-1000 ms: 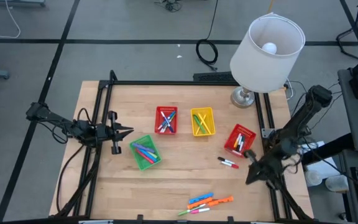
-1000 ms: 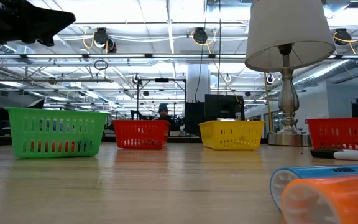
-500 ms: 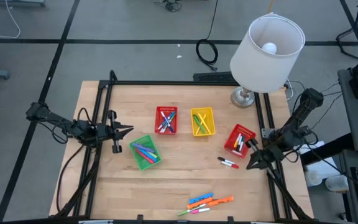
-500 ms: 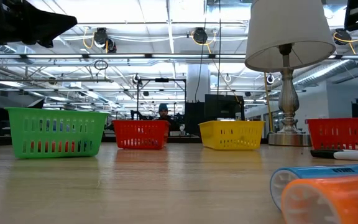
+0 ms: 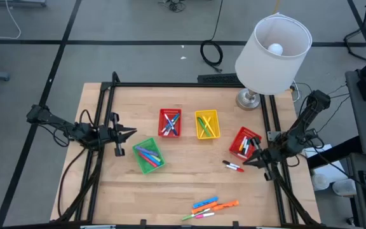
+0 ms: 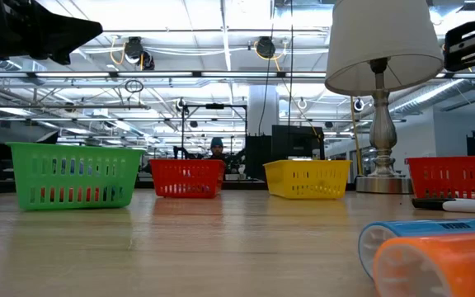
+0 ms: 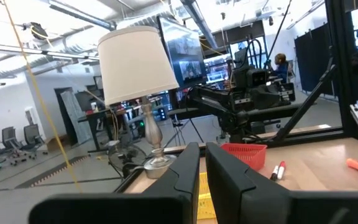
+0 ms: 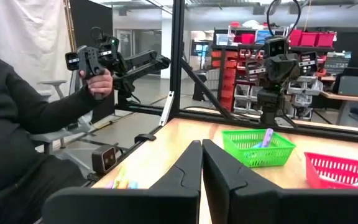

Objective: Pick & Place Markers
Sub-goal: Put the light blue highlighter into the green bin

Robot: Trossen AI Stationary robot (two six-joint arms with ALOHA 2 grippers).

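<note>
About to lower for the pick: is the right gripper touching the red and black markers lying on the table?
Apart. In the high view the right gripper sits just beside the red and black markers, bare wood showing between them.

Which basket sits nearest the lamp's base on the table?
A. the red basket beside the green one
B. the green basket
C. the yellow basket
C: in the high view the yellow basket lies closest to the lamp; the green basket and the red basket next to it lie farther toward the left arm's side.
</note>
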